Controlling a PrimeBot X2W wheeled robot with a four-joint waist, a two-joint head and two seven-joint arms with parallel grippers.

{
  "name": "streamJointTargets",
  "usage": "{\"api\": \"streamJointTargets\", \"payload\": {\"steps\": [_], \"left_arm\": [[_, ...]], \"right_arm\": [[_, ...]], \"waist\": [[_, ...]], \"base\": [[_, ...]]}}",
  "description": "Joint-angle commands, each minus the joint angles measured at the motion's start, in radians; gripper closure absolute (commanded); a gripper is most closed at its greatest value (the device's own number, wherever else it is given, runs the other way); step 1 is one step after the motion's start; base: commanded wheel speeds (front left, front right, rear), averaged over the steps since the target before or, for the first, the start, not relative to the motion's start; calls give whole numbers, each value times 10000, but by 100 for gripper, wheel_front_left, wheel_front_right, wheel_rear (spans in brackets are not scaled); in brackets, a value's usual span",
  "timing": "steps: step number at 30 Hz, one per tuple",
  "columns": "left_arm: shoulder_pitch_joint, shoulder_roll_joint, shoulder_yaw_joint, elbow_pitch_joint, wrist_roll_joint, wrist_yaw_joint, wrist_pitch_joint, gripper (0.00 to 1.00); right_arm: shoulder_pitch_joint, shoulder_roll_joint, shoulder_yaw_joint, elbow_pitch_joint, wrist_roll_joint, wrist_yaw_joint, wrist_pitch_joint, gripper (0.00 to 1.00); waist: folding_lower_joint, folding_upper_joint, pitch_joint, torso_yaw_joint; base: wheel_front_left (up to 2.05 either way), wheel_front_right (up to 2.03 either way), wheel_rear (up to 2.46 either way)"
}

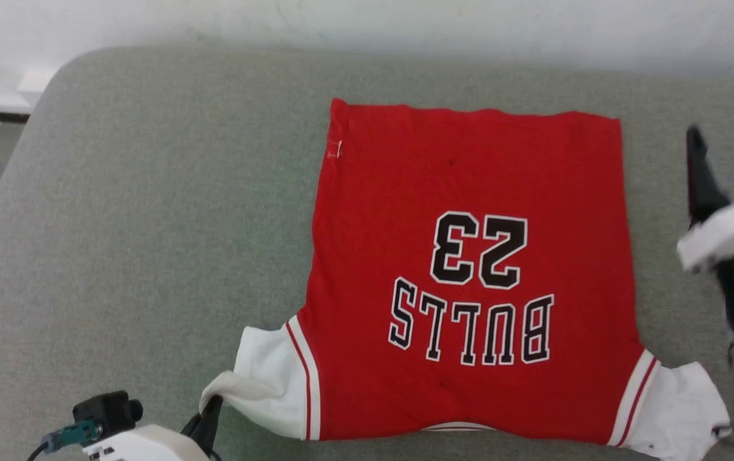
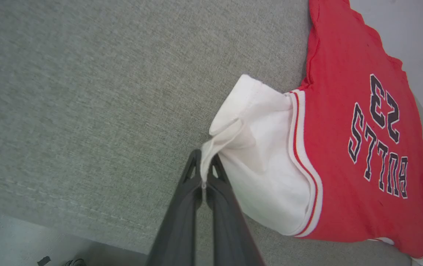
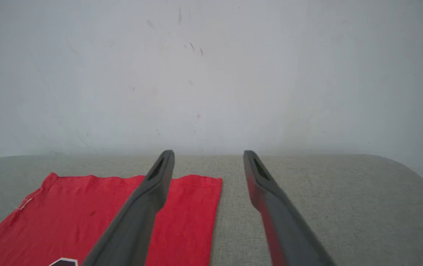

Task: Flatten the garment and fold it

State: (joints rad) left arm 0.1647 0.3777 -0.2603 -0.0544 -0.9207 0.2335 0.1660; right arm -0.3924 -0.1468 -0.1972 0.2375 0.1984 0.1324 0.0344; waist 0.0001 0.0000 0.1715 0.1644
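Left gripper (image 2: 205, 157) pinched the jersey's (image 1: 469, 192) white corner; right gripper (image 3: 208, 153) stood open beside it.

The jersey lay spread flat on a grey padded top (image 1: 149, 224), its hem toward the far wall and its "BULLS" and "23" print upside down in the head view. White sleeves stuck out at both near corners, past the striped trim. The left gripper's fingers were pressed together on the tip of the near-left white sleeve, which was drawn into a small bunched point between them at the jersey's near-left edge. The right gripper was off the jersey's right edge, toward its far right corner, fingers spread wide and pointing at the wall with nothing between them. In the right wrist view its left finger crossed in front of the red hem corner, and whether it touched the cloth could not be told.
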Motion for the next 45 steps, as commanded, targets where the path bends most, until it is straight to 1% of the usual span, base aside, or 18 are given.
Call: {"api": "streamJointTargets", "payload": {"steps": [1, 4, 6, 10, 14, 19, 26, 27, 28, 30, 31, 33, 35, 37, 40, 42, 43, 45], "left_arm": [[-244, -75, -25, -51, 102, -88, -72, 100], [-572, -180, -121, -55, 165, -165, -129, 100], [-794, -258, -166, -10, 228, -216, -226, 100], [-1141, -484, -288, 135, 227, -390, -376, 100], [-1449, -676, -408, 312, 215, -587, -503, 100], [-1693, -879, -432, 504, 125, -827, -725, 100], [-1834, -1000, -461, 749, 84, -1017, -928, 100], [-1841, -1013, -463, 779, 77, -1031, -949, 100], [-1841, -1023, -470, 815, 71, -1045, -963, 100], [-1825, -1032, -483, 877, 59, -1065, -979, 100], [-1811, -1031, -489, 908, 57, -1069, -984, 100], [-1781, -1027, -486, 953, 57, -1073, -1018, 100], [-1725, -1012, -472, 988, 59, -1065, -1056, 100], [-1620, -979, -424, 993, 45, -1027, -1093, 100], [-1364, -849, -334, 965, 45, -907, -1098, 100], [-1150, -743, -286, 894, 42, -814, -1061, 100], [-1040, -687, -272, 842, 46, -764, -1032, 100], [-832, -585, -270, 731, 58, -670, -954, 100]], "right_arm": [[-583, -145, -2, 379, -91, -17, -28, 0], [-1908, -473, 8, 1470, -205, -17, 216, 0], [-2713, -609, 6, 2227, -247, -17, 568, 0], [-4097, -901, -76, 3517, -641, -17, 1609, 0], [-5138, -1089, -429, 4470, -1237, -17, 2838, 0], [-5959, -1115, -1199, 5120, -2226, -17, 4321, 0], [-6472, -1003, -1704, 5157, -3584, -17, 6295, 0], [-6482, -970, -1758, 5131, -3696, -17, 6562, 5], [-6471, -912, -1794, 5097, -3746, -17, 6789, 43], [-6390, -832, -1843, 4925, -3772, -17, 6962, 87], [-6296, -803, -1858, 4813, -3744, -17, 6900, 100], [-5984, -730, -1882, 4538, -3615, -17, 6503, 100], [-5503, -641, -1973, 4213, -3430, -17, 5677, 100], [-4941, -468, -1976, 3834, -3151, -17, 4468, 100], [-3892, -197, -1686, 3213, -2705, -17, 2123, 100], [-3125, -32, -1684, 2861, -2377, -17, 643, 100], [-2741, 59, -1775, 2694, -2210, -17, 28, 100], [-1900, 244, -2078, 2394, -1935, -17, -866, 100]], "waist": [[-1, 0, 667, 368], [-1, 0, 1225, 615], [-1, 0, 1546, 752], [-1, 0, 2193, 1013], [-1, 0, 2703, 1254], [-1, 0, 3122, 1468], [-1, 0, 3435, 1540], [-1, 0, 3431, 1541], [-1, 0, 3398, 1537], [-1, 0, 3308, 1520], [-1, 0, 3234, 1502], [-1, 0, 3050, 1456], [-1, 0, 2786, 1390], [-1, 0, 2481, 1288], [-1, 0, 1885, 1045], [-1, 0, 1460, 867], [-1, 0, 1267, 789], [-1, 0, 803, 647]], "base": [[0, 0, 0], [0, 0, 0], [0, 0, 0], [0, 0, 0], [0, 0, 0], [0, 0, 0], [0, 0, 0], [0, 0, 0], [0, 0, 0], [0, 0, 0], [0, 0, 0], [0, 0, 0], [0, 0, 0], [0, 0, 0], [0, 0, 0], [0, 0, 0], [0, 0, 0], [0, 0, 0]]}}
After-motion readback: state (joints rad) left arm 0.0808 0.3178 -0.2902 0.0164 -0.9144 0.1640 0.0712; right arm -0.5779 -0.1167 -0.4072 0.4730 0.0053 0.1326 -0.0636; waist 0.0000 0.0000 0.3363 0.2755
